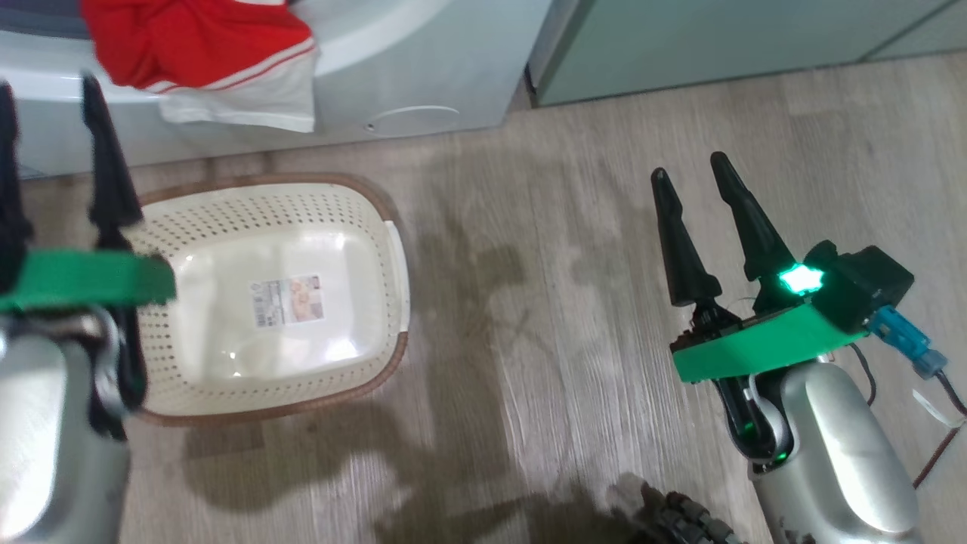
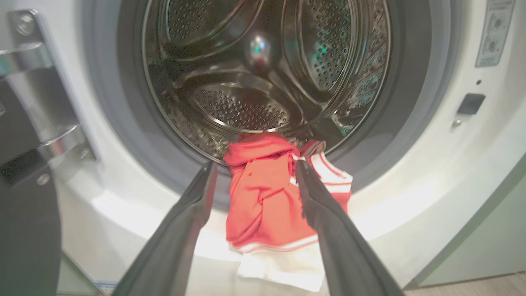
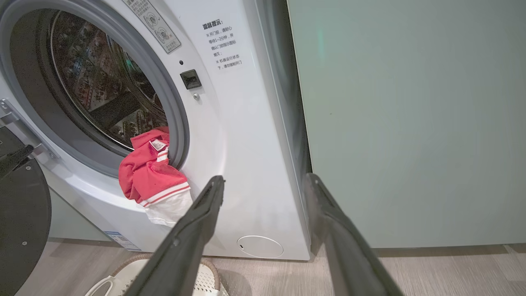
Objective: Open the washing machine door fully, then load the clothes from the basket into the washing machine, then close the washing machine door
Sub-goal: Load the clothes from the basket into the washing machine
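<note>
Loading is the step in hand, and it looks nearly done. The basket [image 1: 249,208] sits on the floor [image 1: 574,317] just in front of the washing machine [image 3: 230,135], holding nothing but its paper label. The red clothes [image 2: 263,197] are draped over the lower edge of the opening. Their upper part is inside the steel drum [image 2: 246,107], and the white-hemmed part hangs across the grey gasket [image 2: 119,123] down the white front.

The left end effector [image 2: 254,164] is released, fingers spread and aimed at the garment, perhaps just short of it; blur makes contact hard to judge. The right end effector [image 1: 688,166] is released too, grasping nothing, well apart from the basket. The washing machine door [image 3: 20,230] stands open.

Next, the hanging part needs pushing past the gasket into the drum, so that nothing gets caught when the door closes.
</note>
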Controlling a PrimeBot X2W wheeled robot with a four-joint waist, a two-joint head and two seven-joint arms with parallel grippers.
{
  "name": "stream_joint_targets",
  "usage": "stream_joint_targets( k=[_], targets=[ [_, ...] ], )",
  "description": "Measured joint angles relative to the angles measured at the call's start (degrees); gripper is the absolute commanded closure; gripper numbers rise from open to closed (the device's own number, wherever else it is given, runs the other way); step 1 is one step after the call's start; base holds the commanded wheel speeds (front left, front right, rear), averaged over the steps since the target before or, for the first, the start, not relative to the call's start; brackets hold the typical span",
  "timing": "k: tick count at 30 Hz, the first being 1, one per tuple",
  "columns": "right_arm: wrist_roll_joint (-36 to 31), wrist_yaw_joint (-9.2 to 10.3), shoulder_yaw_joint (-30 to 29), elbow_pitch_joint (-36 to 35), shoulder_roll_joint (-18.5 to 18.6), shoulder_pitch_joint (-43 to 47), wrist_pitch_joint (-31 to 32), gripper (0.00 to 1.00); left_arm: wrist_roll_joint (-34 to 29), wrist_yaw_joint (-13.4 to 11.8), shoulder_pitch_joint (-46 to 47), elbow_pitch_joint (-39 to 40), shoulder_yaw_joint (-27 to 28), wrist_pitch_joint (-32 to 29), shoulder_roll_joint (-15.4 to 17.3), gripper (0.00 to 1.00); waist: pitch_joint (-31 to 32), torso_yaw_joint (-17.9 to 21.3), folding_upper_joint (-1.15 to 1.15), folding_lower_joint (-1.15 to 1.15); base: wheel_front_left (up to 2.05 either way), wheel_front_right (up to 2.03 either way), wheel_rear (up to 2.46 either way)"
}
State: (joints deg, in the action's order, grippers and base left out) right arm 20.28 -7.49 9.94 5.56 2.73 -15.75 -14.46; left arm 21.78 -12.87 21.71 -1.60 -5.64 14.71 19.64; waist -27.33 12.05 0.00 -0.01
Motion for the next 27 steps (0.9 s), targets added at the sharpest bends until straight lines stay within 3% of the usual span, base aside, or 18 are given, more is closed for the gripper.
stream_joint_targets(
  k=[12,27],
  targets=[
    [-1.5,0.0,-1.3,3.7,0.0,0.2,0.0,0.0,-0.8,0.6,-12.0,0.6,-0.4,0.0,-5.3,0.0,5.4,-3.0,0.0,0.0,0.0,0.0,0.0],
    [-2.2,0.0,-1.8,4.9,0.0,1.8,0.0,0.0,-3.3,2.7,-13.9,-1.4,0.2,0.0,-7.5,0.0,9.2,-5.2,0.0,0.0,0.0,0.0,0.0]
  ],
)
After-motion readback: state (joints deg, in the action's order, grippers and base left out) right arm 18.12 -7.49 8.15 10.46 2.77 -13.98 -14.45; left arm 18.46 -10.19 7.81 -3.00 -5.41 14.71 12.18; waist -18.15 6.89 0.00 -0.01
